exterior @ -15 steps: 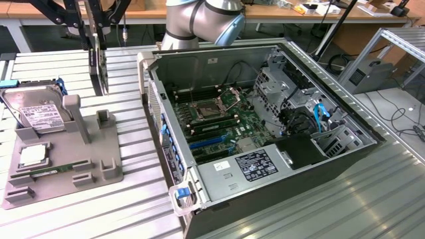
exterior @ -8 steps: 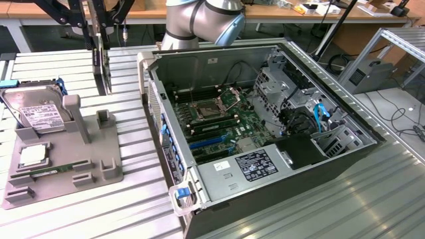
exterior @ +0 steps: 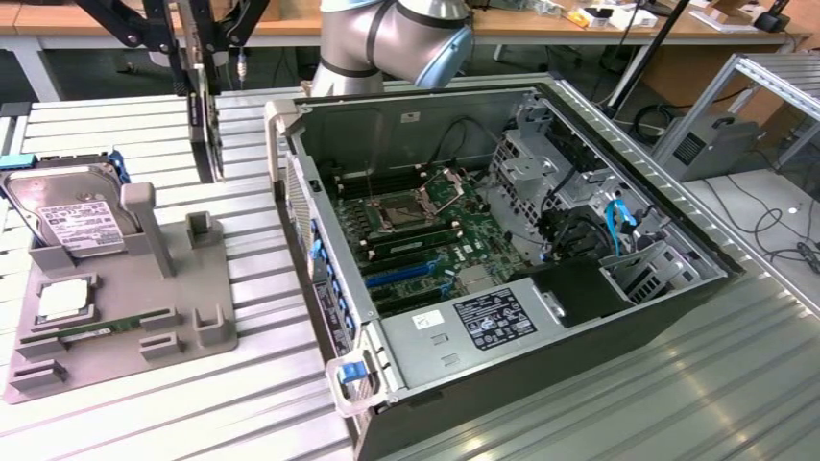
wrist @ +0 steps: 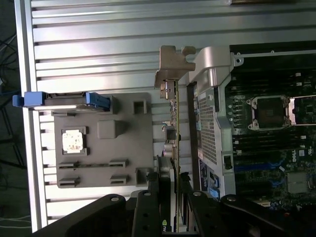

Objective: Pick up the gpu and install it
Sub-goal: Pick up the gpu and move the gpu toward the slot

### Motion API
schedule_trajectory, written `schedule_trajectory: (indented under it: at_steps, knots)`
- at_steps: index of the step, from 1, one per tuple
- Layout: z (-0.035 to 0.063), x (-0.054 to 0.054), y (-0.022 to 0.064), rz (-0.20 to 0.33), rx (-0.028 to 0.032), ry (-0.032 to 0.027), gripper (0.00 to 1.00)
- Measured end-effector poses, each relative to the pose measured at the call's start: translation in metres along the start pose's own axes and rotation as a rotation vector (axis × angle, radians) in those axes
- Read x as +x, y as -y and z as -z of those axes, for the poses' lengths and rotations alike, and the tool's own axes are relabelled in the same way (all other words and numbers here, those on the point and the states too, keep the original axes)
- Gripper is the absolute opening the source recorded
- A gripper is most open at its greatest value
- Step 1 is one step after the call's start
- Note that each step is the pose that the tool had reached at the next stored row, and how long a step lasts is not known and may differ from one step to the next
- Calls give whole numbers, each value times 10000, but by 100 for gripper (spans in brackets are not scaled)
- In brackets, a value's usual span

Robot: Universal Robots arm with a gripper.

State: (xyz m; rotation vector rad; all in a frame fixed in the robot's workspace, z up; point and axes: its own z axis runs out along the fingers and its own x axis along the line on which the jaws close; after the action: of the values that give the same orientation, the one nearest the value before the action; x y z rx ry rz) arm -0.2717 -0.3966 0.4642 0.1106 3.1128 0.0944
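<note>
End effector: the black end effector is pinching the gpu, one finger against each face of the card. From the exterior view it hangs under the arm's dark linkages.
Gpu: off the desk and standing on edge, so from the wrist you mostly see its thin green rim with the silver end bracket at the far end from the fingers. In the exterior view it is a dark narrow slab hanging upright.
Gpu's place: over the strip of desk between the grey fixture and the computer case, close to the case's perforated outer wall and not inside it.
Arm: the grey robot arm rises behind the case.
Computer case: the computer case lies on its side with the panel off, towards the exterior view's right of the card.
Motherboard: the motherboard is exposed, with an open processor socket and blue slots with nothing in them.
Power supply: a labelled silver box sits at the case's near end.
Grey fixture: the grey fixture lies on the exterior view's left.
On the fixture: a hard drive with a white label, a square chip and a thin memory stick.
Desk: the desk is ribbed metal.
</note>
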Motion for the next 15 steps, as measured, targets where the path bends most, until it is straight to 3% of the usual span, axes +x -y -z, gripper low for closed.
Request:
schedule_trajectory:
  at_steps: [15]
  knots:
    - [-5, -169, -12, 0, 4, 0, 27]
